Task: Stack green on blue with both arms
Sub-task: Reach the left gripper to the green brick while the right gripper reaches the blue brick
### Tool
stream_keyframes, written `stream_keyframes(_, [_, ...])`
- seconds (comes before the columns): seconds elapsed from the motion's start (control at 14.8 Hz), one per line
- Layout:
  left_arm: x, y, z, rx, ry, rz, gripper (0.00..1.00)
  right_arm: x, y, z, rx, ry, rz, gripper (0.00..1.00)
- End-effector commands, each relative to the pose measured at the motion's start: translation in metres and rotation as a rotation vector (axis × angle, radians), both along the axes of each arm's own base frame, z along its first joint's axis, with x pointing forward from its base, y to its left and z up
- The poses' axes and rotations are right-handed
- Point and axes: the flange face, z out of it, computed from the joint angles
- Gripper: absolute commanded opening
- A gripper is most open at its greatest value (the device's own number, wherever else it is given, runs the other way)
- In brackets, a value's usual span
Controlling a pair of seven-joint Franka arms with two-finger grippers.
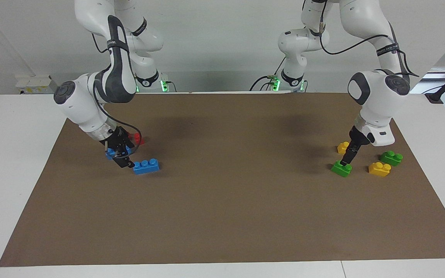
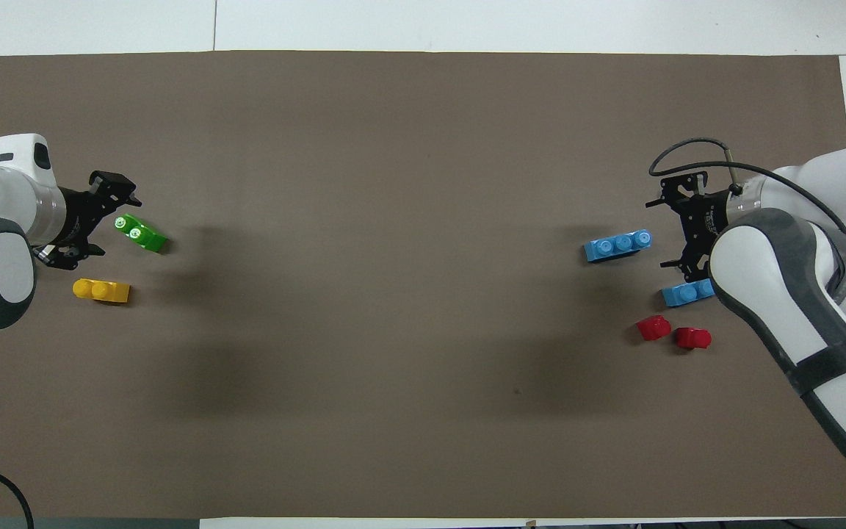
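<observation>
A green brick (image 1: 341,168) (image 2: 140,233) lies on the brown mat toward the left arm's end. My left gripper (image 1: 348,159) (image 2: 106,217) hangs open near it, fingertips well above the table, holding nothing. A second green brick (image 1: 391,158) lies closer to the mat's edge. Toward the right arm's end lies a blue brick (image 1: 146,166) (image 2: 617,245). My right gripper (image 1: 124,160) (image 2: 676,224) stands open near its end, well above the table, empty. Another blue brick (image 1: 111,153) (image 2: 687,292) sits partly hidden under that gripper.
Two yellow bricks (image 1: 379,169) (image 1: 343,147) lie among the green ones; the overhead view shows one yellow brick (image 2: 102,291). Two small red pieces (image 2: 654,328) (image 2: 693,338) lie nearer to the robots than the blue bricks. The brown mat (image 1: 230,200) covers the table's middle.
</observation>
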Motion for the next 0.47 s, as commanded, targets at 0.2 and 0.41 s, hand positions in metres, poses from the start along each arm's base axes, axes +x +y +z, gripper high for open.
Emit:
stream_keyframes(0.2, [0.019, 0.013, -0.011, -0.018, -0.007, 0.029, 1.00, -0.005, -0.010, -0.035, 0.001, -0.014, 0.091, 1.00])
stream_keyframes(0.41, [0.021, 0.014, -0.032, -0.013, 0.024, 0.030, 1.00, -0.002, -0.008, -0.053, 0.006, 0.014, 0.097, 1.00])
